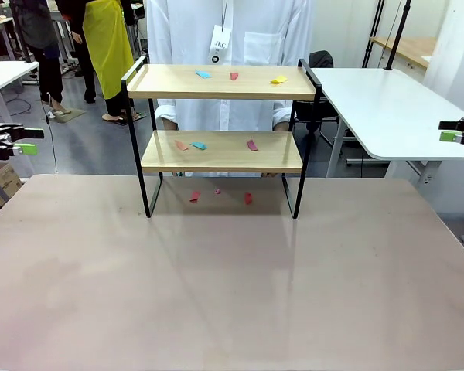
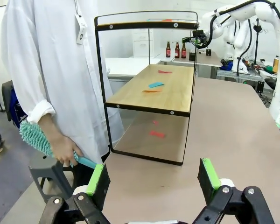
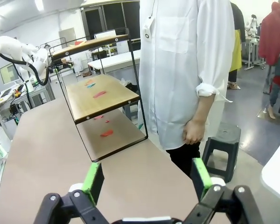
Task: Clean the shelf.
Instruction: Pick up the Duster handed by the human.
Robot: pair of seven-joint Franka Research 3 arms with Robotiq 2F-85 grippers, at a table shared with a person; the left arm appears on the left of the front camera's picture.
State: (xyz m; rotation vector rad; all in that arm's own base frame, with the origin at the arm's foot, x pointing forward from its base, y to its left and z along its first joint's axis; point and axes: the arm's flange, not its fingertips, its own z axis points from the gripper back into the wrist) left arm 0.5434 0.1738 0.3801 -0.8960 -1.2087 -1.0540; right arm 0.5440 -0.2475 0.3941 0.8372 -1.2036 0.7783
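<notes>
The two-tier shelf of light wooden boards in a thin black metal frame (image 1: 220,151) stands at the far middle of the pinkish-beige worktop (image 1: 232,286), just in front of a person in a white coat (image 1: 255,39). Small coloured paper scraps (image 1: 198,145) lie on both boards and beneath. The left arm's fingers (image 2: 97,178) and the right arm's fingers (image 3: 92,179) hang spread and empty, well apart from it. A hard sweep could probably shove or tip the light frame, or flick scraps at the person.

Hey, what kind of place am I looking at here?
Probably a robotics lab or test workshop. A person in a white coat stands behind the shelf, which is strewn with coloured scraps like a staged cleaning trial, and plain white worktables stand nearby.
</notes>
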